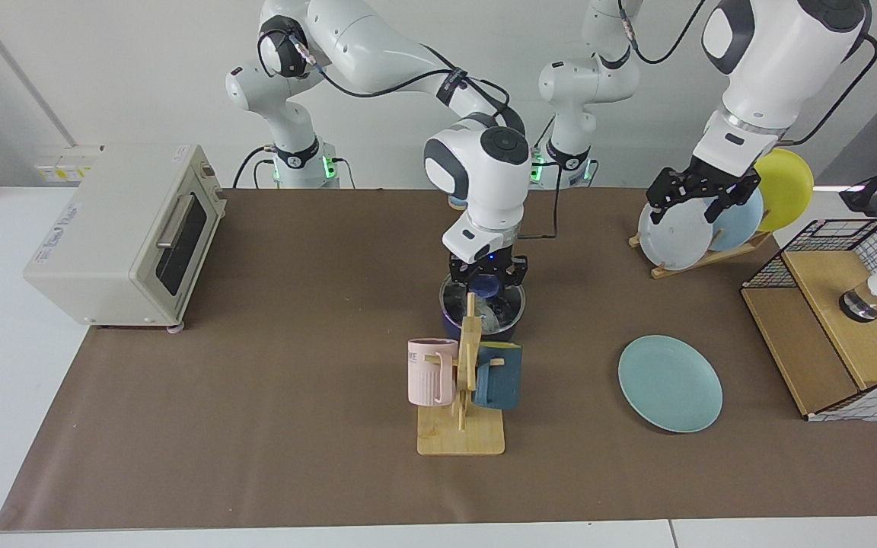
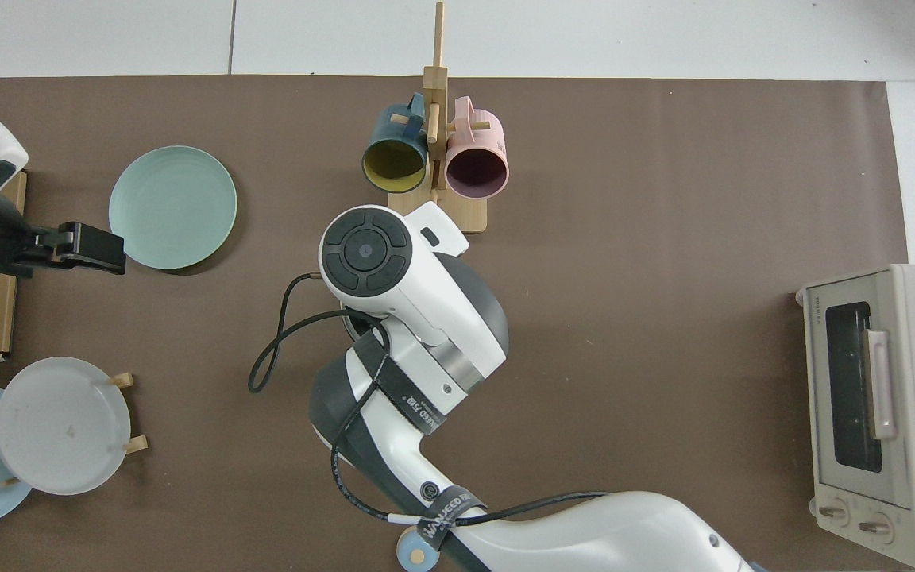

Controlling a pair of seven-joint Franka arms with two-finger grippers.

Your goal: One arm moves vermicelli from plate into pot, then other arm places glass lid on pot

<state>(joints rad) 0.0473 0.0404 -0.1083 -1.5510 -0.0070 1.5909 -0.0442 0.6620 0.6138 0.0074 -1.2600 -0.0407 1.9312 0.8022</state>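
The dark blue pot (image 1: 449,326) stands mid-table behind the mug rack. The glass lid (image 1: 501,303) lies on it, its blue knob (image 1: 486,286) up. A pale tuft, the vermicelli (image 1: 495,313), shows dimly through the glass. My right gripper (image 1: 488,275) is closed on the lid's knob, a finger on either side. In the top view the right arm (image 2: 394,294) hides the pot and lid. The teal plate (image 1: 670,383) (image 2: 172,206) lies bare. My left gripper (image 1: 701,199) (image 2: 80,247) waits open, high up by the plate rack.
A wooden rack (image 1: 463,411) with a pink mug (image 1: 431,371) and a dark teal mug (image 1: 499,376) stands right in front of the pot. A toaster oven (image 1: 126,232) sits at one end. A plate rack (image 1: 705,221) and a wire-and-wood box (image 1: 842,327) stand at the other.
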